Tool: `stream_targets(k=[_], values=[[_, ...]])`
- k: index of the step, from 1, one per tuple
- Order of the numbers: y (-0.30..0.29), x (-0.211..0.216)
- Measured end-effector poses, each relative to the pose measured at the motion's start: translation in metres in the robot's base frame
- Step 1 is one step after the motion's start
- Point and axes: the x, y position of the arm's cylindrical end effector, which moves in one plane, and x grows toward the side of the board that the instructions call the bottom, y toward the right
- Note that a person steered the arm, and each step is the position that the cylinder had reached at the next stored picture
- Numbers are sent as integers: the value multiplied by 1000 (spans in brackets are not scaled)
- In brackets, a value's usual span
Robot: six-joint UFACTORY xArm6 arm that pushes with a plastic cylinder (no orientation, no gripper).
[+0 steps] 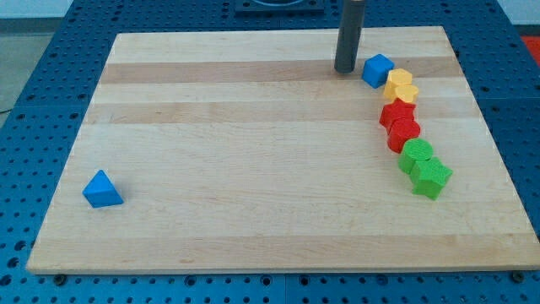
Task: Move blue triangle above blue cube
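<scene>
The blue triangle (102, 190) lies near the board's lower left corner. The blue cube (377, 69) sits near the view's top right, at the head of a curved line of blocks. My tip (344, 71) rests on the board just left of the blue cube, close to it with a small gap. The triangle is far from both, across the board toward the view's bottom left.
Below the blue cube runs a chain of blocks: two yellow (400, 87), two red (400, 123), two green (424, 168). The wooden board (253, 152) lies on a blue perforated table (34, 76).
</scene>
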Motion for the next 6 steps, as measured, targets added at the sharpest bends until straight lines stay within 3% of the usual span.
stream_targets(k=[3,4,6], values=[[22,-3],[5,-4],[-147,-1]])
